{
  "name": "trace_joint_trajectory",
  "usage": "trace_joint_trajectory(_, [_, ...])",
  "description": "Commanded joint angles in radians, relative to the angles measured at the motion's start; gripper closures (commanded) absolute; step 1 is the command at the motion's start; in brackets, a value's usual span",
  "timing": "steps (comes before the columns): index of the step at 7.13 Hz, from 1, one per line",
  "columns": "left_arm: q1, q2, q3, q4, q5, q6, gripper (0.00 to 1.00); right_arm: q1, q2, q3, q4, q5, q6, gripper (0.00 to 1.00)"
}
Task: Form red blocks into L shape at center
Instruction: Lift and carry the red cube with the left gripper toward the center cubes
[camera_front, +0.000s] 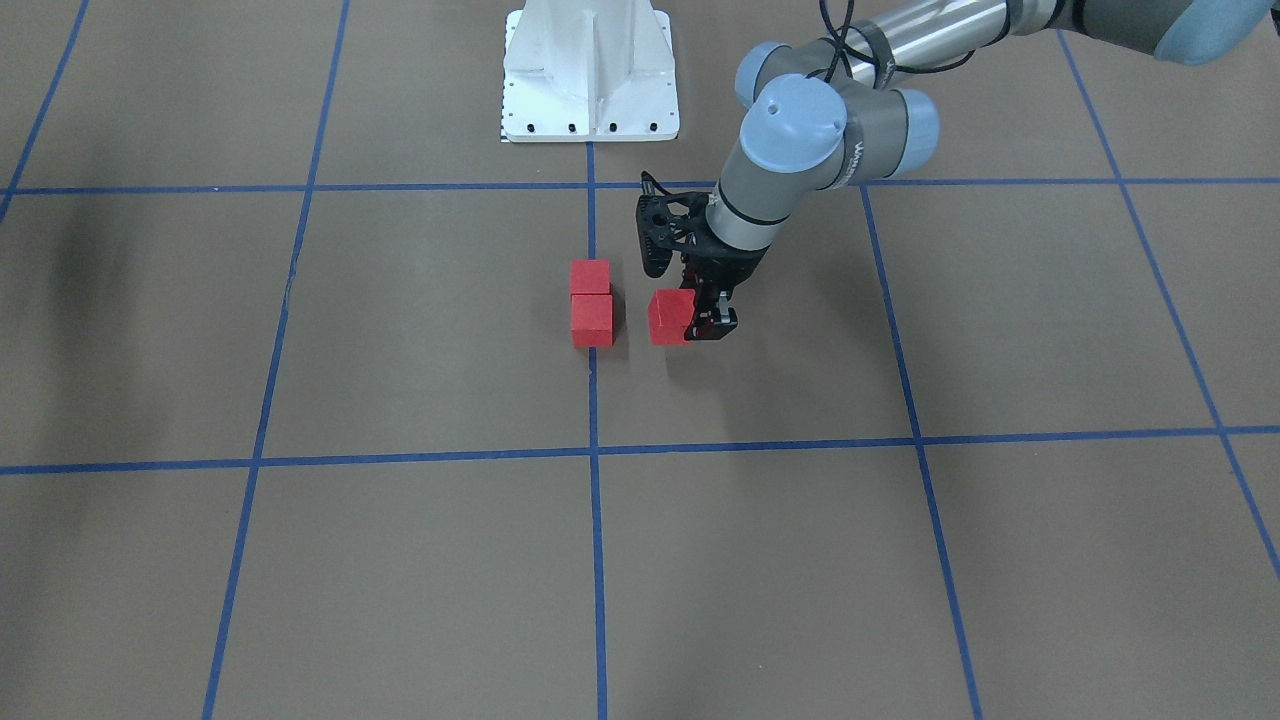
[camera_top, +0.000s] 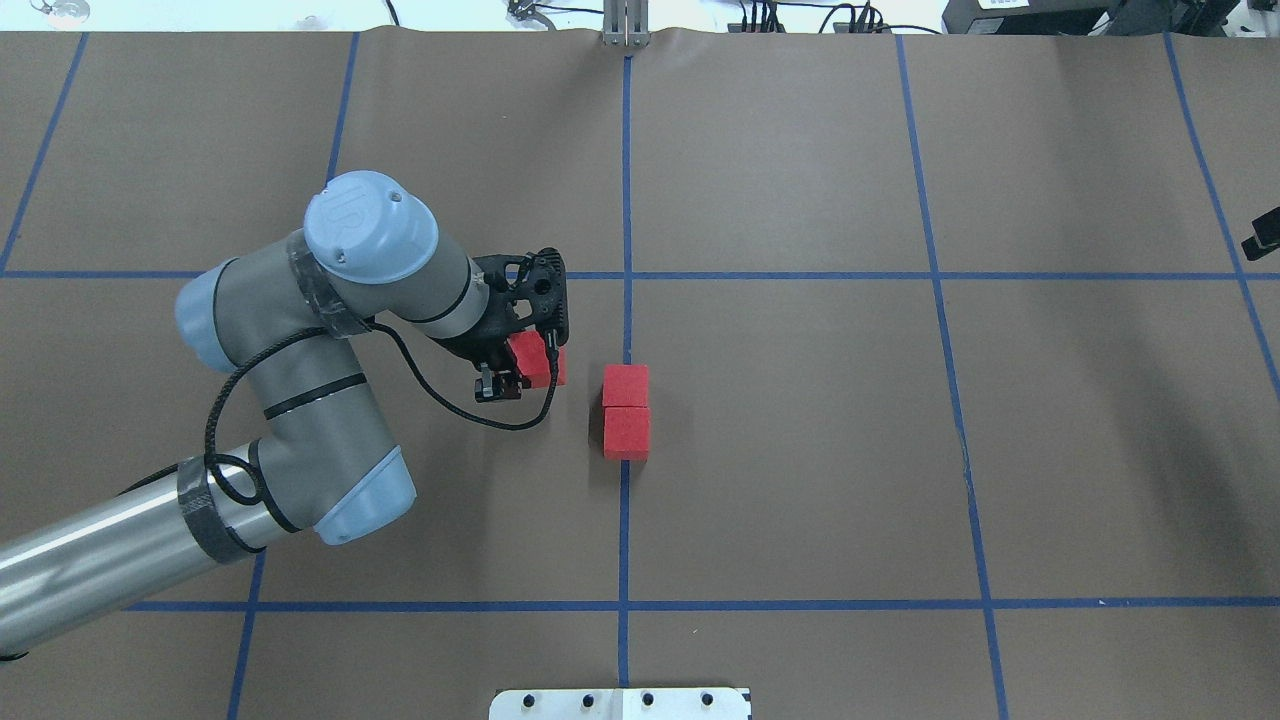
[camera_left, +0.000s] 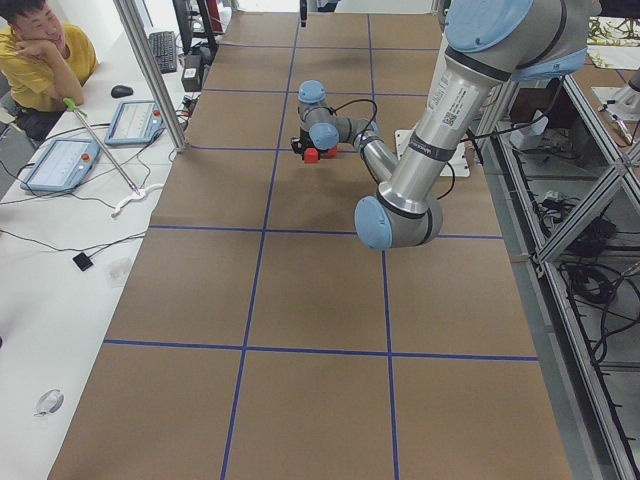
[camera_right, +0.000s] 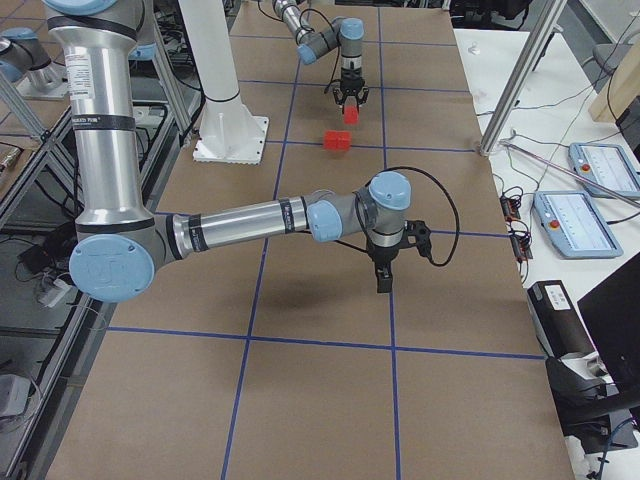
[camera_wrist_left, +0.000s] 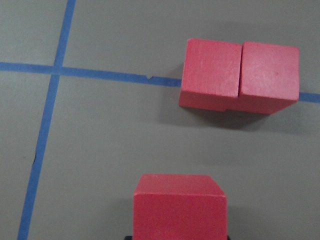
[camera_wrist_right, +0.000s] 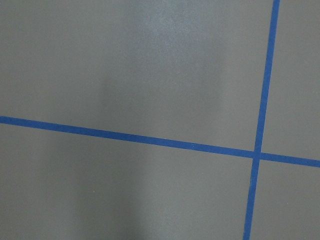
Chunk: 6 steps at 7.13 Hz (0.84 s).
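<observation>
Red blocks, front-facing view: two lie touching in a row at the center, while the left gripper is clamped on the third block just beside them, with a gap between. Overhead, closing that gap against the pair's end would finish the L, and nothing blocks the way. From the right side, the right gripper hangs well apart; it is open.

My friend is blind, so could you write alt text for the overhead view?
The robot's left pincer grips a small matte red cube, a gap away from two matching red cubes touching each other on a blue tape line.
</observation>
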Motion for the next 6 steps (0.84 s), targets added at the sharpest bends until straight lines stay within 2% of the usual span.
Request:
trace_joint_trajectory(1, [0.008, -0.107, 0.061, 0.124, 0.006, 0.033, 1.0, 0.001, -0.002, 0.0, -0.002, 0.0, 0.004, 0.0])
trace_joint_trajectory(6, [0.046, -0.119, 0.063, 0.199, 0.012, 0.033, 1.0, 0.001, -0.002, 0.0, 0.0, 0.002, 0.02, 0.0])
